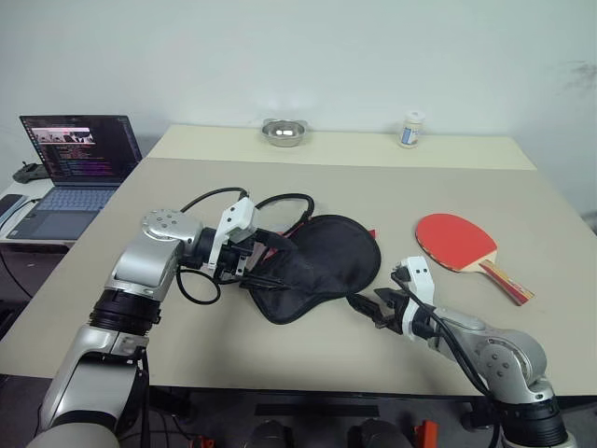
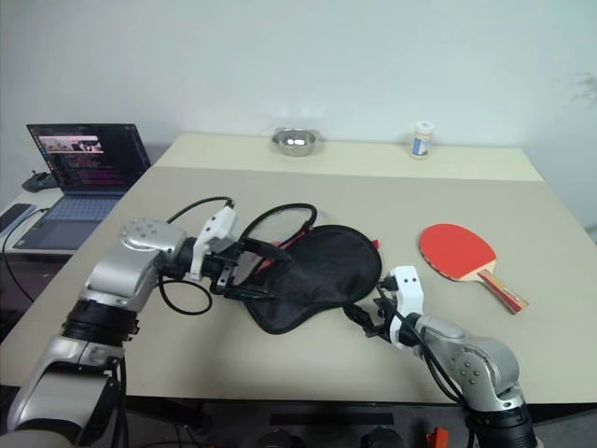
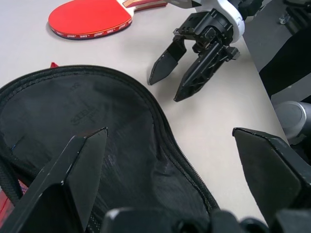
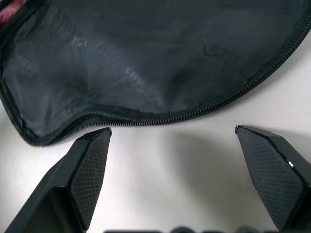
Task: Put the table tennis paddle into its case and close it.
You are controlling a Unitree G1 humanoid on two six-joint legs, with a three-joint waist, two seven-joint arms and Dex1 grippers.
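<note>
Right now the case [image 1: 322,266] lies flat in the middle of the table [image 1: 373,187], black side up (a little red peeks out at its far edge). The left gripper [image 1: 266,266] is at the case's left edge. Its two black fingers are spread wide, one over the black cloth and one out over the bare table, and they pinch nothing. The right gripper [image 1: 382,306] is just beside the case's near right edge, pointing at the zip. Its fingers [image 4: 90,160] are spread wide too, with bare table between them, and they are not touching the case. The table tennis paddle [image 1: 466,247] lies red face up, well off to the right of the case, beyond the right gripper. Its handle points toward the table's right edge. Nothing is touching it.
</note>
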